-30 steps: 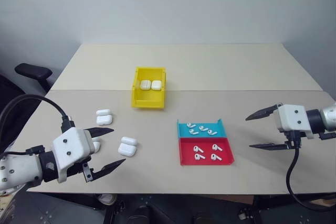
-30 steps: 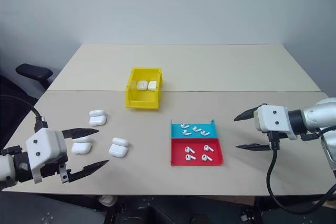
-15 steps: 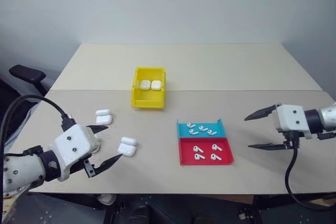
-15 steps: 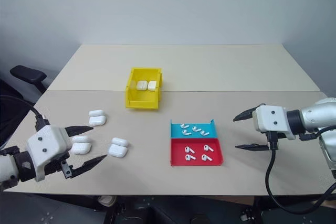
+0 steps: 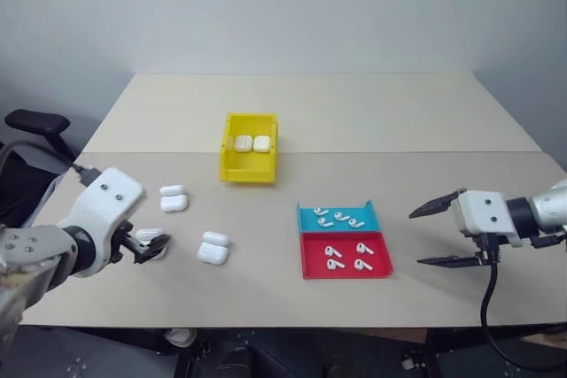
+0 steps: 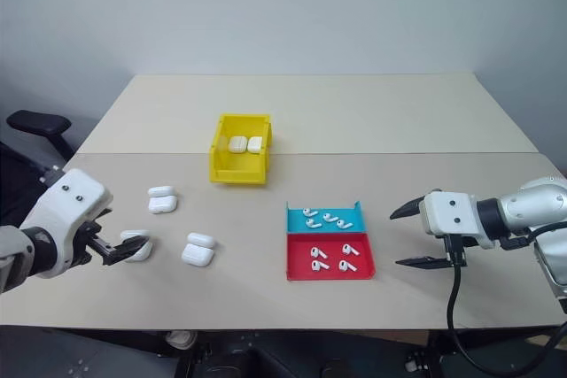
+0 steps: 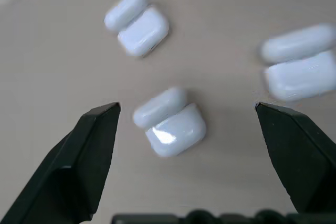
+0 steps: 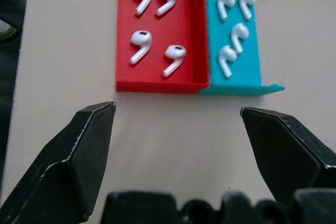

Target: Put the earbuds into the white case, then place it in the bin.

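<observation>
Earbuds point(image 8: 155, 30) lie in two shallow trays at right of centre on the table point(image 5: 354, 121): four in the red tray point(image 5: 345, 269), four in the blue tray point(image 5: 337, 211) that adjoins its far edge. White cases, all with lids hinged open, lie at the left: one point(image 7: 170, 123) directly ahead of the left gripper point(image 5: 149, 245), between its spread fingers; a second point(image 5: 213, 248) just to the right; a third point(image 5: 174, 198) farther off. Left gripper jaws are open, low over the table near the left edge, and grip nothing. Bin point(image 5: 249, 170), bright yellow, stands at mid-table beyond the cases, with two closed cases point(image 5: 252, 143) side by side at its far end; its near half is bare. Right gripper point(image 5: 443, 235) hangs to the right of the trays, jaws open and empty, pointing toward the red tray's edge. Bare tabletop separates the loose cases from the trays, and the trays from the right gripper; the far half of the table is unoccupied except for part of the bin.
</observation>
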You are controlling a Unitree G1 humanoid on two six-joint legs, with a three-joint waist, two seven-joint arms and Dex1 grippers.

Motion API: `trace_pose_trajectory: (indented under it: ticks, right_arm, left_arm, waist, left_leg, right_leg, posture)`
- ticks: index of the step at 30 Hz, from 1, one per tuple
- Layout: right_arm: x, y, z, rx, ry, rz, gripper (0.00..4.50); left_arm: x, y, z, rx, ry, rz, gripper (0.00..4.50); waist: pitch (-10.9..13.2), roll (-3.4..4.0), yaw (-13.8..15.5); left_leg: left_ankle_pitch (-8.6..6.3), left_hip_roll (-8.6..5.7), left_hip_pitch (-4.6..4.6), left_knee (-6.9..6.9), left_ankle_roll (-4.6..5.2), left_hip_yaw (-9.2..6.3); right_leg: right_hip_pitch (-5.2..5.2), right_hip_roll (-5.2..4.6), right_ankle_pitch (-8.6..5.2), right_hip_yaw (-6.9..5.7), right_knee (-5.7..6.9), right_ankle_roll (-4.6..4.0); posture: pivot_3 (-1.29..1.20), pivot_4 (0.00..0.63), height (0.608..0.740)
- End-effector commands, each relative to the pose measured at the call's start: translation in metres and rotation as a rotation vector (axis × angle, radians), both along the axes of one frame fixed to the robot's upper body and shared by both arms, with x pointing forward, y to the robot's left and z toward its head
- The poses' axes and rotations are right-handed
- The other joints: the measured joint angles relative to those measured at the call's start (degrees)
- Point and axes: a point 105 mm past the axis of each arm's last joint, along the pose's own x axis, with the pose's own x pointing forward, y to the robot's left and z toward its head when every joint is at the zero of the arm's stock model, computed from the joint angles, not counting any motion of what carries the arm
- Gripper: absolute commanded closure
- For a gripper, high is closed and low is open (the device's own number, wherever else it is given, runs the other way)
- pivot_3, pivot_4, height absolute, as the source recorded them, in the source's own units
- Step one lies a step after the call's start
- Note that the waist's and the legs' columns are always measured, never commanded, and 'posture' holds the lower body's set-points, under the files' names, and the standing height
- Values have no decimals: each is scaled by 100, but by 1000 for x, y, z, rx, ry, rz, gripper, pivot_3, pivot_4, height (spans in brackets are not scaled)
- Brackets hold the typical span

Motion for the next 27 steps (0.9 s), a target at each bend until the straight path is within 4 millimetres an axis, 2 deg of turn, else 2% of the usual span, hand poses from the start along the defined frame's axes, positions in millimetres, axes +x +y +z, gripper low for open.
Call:
trace_pose_trajectory:
  ticks: [1, 9, 16, 27]
  right_arm:
    - [-2, 5, 12, 4, -44, 6, 66]
    - [-4, 11, 7, 12, -19, 7, 66]
    - [-9, 5, 8, 6, -6, -9, 66]
    - [-13, 1, 9, 4, -1, -24, 66]
  left_arm:
    - [2, 4, 2, 16, 3, 37, 0]
    - [5, 20, -6, -36, 80, 163, 0]
    - [14, 18, -21, -129, 121, 245, 0]
    - [22, 7, -44, -106, 177, 362, 0]
  waist:
    - [0, -1, 7]
    - [1, -1, 56]
    - [0, -1, 63]
    - [0, -1, 71]
  left_leg:
    - [-1, 1, 0, 1, -1, -4]
    - [-7, 3, 0, 3, -11, -24]
    - [-7, 1, 0, 4, -12, -24]
    - [-7, -6, 0, 4, -16, -22]
  right_leg:
    - [0, 0, 0, 3, 0, 0]
    - [0, -3, 0, 6, 1, -1]
    - [-2, -4, 1, 9, 3, -1]
    - [-3, -12, 1, 16, 3, -1]
  posture:
    - [0, 150, 740]
    - [0, 150, 740]
    - [0, 150, 740]
    - [0, 150, 740]
